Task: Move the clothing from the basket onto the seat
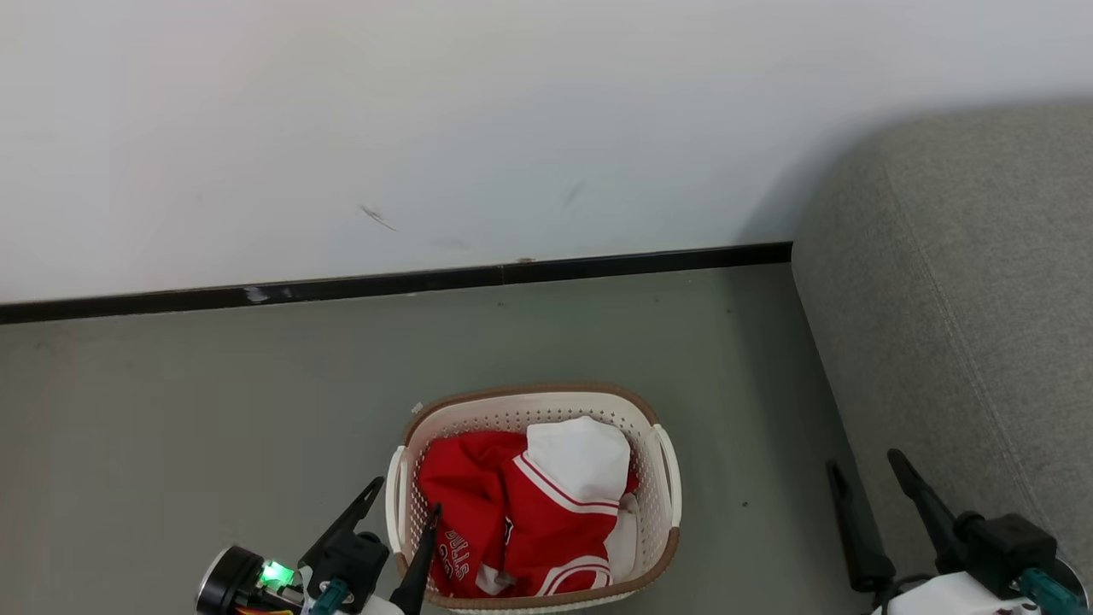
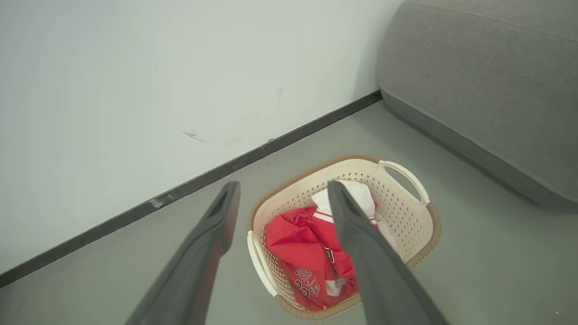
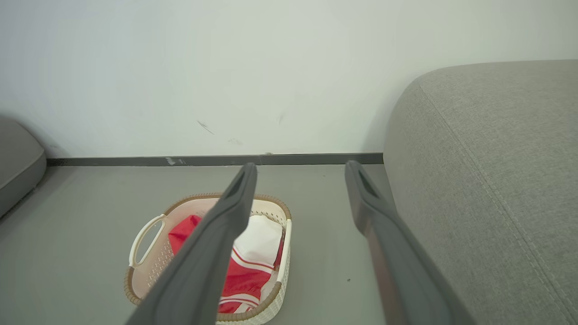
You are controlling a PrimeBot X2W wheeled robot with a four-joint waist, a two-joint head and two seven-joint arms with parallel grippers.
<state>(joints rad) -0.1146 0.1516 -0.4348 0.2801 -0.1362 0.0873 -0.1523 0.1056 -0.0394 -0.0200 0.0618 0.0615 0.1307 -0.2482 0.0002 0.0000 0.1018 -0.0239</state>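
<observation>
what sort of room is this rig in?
Probably a living-room corner, maybe a staged one: a grey fabric sofa, a laundry basket of red and white clothing on the grey floor, and a plain white wall with black skirting.

One basket (image 1: 529, 401) sits at the tips of the left gripper (image 1: 408, 493) and its fingers (image 1: 350, 517), and it has two side handles (image 1: 670, 478). Inside lies one heap of clothing (image 1: 504, 504). Two red garments can be told apart, a "BULLS" jersey (image 1: 452, 521) and a striped garment (image 1: 555, 521), plus one white cloth (image 1: 581, 457). Whether more lies beneath cannot be told. One large grey seat (image 1: 965, 299) stands just beside the fingers of the right gripper (image 1: 862, 459). One further grey cushioned piece (image 3: 18, 162) lies well away from the fingers. There are two grippers with two fingers each, four in all. One black skirting strip (image 1: 598, 263) and one white wall (image 1: 512, 128) lie beyond the fingers.
</observation>
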